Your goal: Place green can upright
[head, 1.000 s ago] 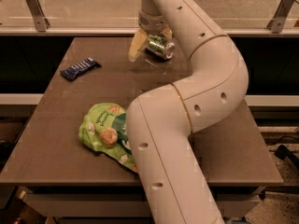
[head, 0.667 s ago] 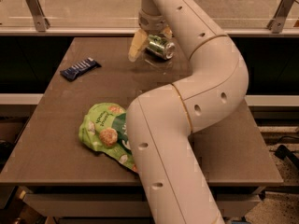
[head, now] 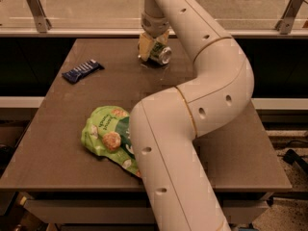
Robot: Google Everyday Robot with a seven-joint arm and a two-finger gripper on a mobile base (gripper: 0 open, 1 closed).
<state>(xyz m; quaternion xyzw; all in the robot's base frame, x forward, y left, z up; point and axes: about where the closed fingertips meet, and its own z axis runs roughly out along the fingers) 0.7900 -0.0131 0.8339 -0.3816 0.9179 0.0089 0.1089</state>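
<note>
The green can (head: 159, 53) is at the far middle of the table (head: 57, 129), tilted on its side with a silver end facing the front right. My gripper (head: 153, 47) reaches down from the arm (head: 202, 95) and is closing on the green can. One pale finger (head: 144, 44) shows on the can's left. The can is at or just above the tabletop; I cannot tell whether it touches.
A large green snack pouch (head: 108, 136) lies at the front middle, partly behind the arm. A dark blue wrapped bar (head: 82, 71) lies at the far left. A railing with glass (head: 72, 13) runs behind the table.
</note>
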